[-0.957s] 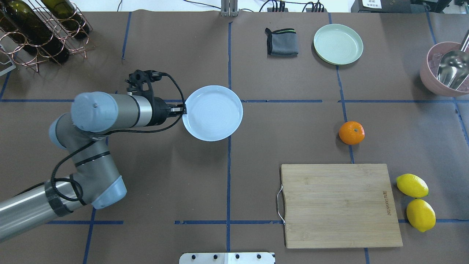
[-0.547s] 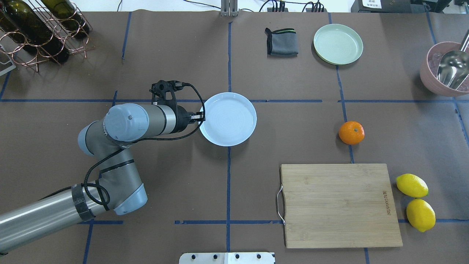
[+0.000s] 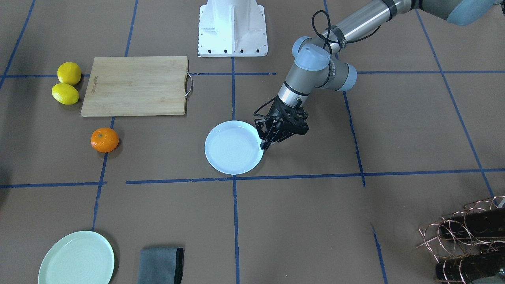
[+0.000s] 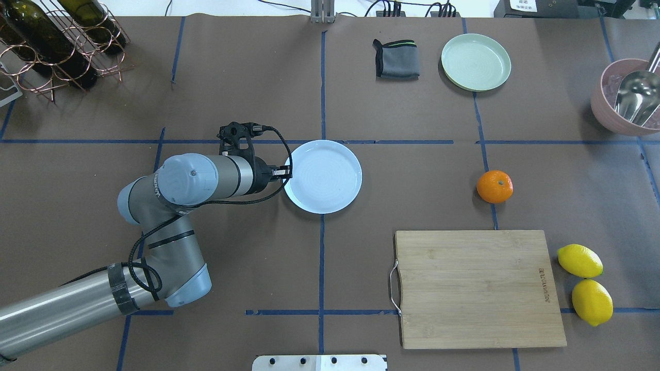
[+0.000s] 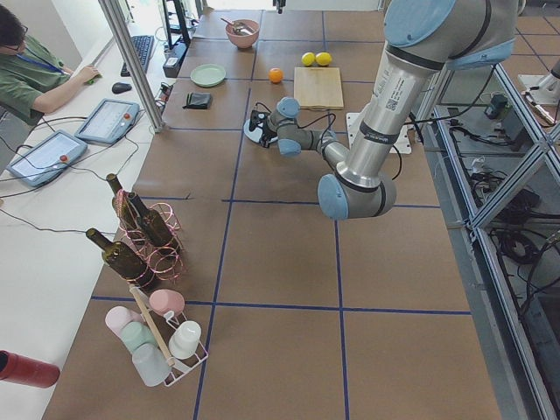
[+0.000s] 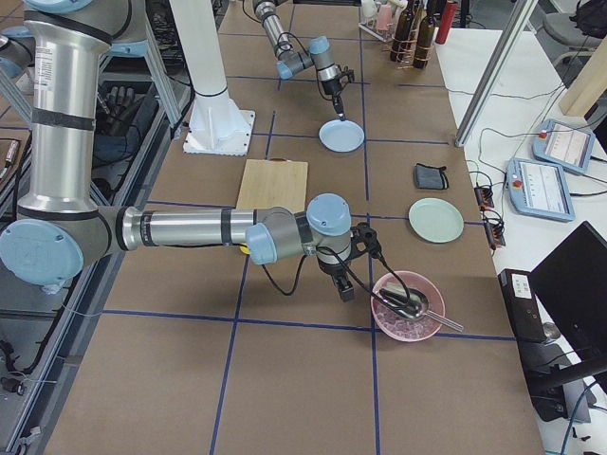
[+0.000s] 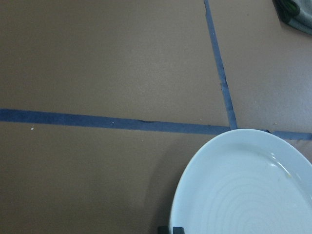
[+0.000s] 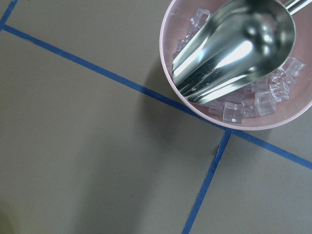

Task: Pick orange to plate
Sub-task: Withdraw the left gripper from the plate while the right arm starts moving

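The pale bluish-white plate (image 4: 330, 180) lies near the table's middle, also seen in the front view (image 3: 232, 152) and the left wrist view (image 7: 243, 195). My left gripper (image 4: 284, 171) (image 3: 263, 145) is shut on the plate's left rim. The orange (image 4: 494, 186) (image 3: 104, 140) sits alone on the table far to the right of the plate, touched by nothing. My right gripper (image 6: 343, 289) shows only in the exterior right and left views, hovering beside the pink bowl; I cannot tell whether it is open or shut.
A wooden cutting board (image 4: 477, 288) lies just on the near side of the orange, with two lemons (image 4: 580, 260) at its right. A mint-green plate (image 4: 475, 62) and grey cloth (image 4: 396, 59) lie at the back. The pink bowl (image 4: 613, 121) of ice holds a metal scoop. A bottle rack (image 4: 56, 41) stands back left.
My left gripper has lowered the plate, carrying it to the right and a little toward the robot's side. The orange has not moved.
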`<control>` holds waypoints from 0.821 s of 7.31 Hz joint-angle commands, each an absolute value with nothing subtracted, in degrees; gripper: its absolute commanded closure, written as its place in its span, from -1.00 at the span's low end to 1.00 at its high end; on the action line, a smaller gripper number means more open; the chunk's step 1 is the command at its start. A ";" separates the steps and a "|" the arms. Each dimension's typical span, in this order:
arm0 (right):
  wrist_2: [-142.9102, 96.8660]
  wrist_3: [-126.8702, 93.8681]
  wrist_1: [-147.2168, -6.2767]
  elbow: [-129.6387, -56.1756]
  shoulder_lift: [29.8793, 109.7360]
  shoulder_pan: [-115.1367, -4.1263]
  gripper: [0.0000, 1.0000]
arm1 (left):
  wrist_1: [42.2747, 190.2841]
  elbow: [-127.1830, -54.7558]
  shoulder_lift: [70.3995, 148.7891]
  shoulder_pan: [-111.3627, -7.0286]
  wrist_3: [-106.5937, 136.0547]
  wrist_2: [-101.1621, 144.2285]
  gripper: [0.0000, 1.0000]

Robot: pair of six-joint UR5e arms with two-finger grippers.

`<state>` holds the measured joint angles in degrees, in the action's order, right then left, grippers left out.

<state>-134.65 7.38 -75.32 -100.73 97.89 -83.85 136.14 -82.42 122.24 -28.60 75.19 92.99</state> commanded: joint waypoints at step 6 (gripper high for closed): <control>-135.18 -1.82 -75.32 -104.14 94.67 -83.24 -1.00 | 110.76 -112.89 106.83 -46.09 46.36 108.71 -1.00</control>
